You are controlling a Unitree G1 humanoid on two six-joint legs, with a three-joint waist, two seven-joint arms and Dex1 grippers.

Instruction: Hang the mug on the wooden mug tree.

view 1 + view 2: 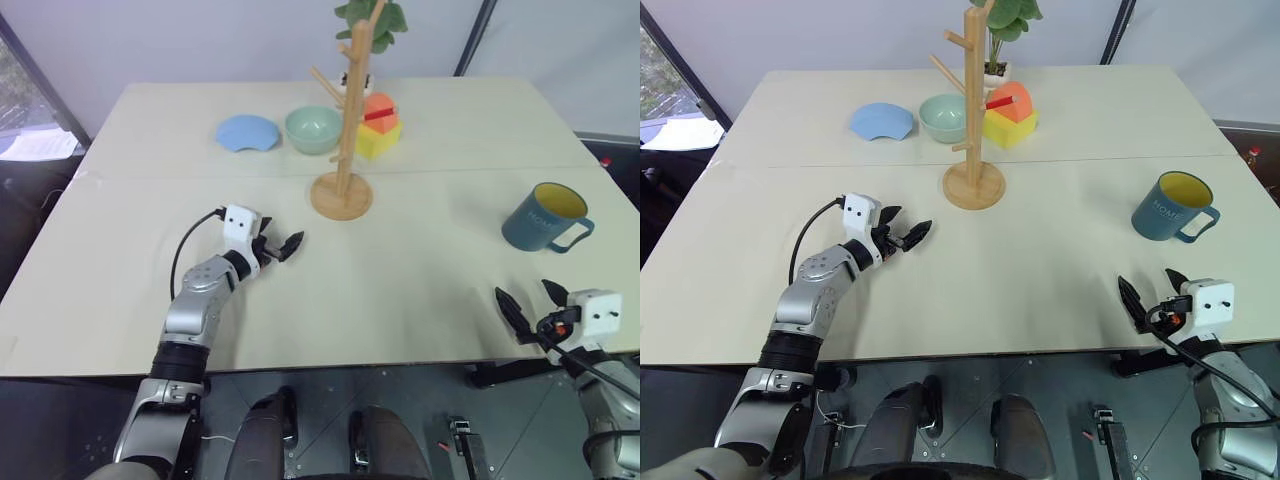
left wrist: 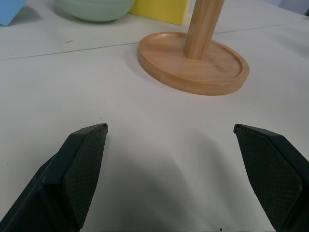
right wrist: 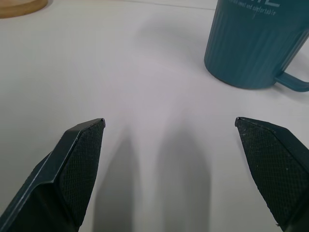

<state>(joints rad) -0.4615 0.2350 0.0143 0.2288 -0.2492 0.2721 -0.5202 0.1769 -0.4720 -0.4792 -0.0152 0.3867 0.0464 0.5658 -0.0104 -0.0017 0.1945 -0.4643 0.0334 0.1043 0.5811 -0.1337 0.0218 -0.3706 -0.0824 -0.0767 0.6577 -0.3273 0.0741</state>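
At the worktop's near right edge, the right pincer [image 1: 530, 302] is held wide open and empty, aimed toward the mug [image 1: 545, 217], which stands upright beyond it, ungrasped. The left pincer [image 1: 280, 246], also spread empty, is set near the wooden mug tree [image 1: 347, 120], presumably for steadying.

1. Bare white tabletop [image 1: 420, 290] lies open between the right gripper [image 1: 530, 298] and the upright dark teal-blue ceramic mug [image 1: 543, 217].
2. Behind the tall light-wood mug tree [image 1: 345, 150], a pale green bowl [image 1: 313, 129] and yellow-and-orange block [image 1: 378, 127] crowd its far side.
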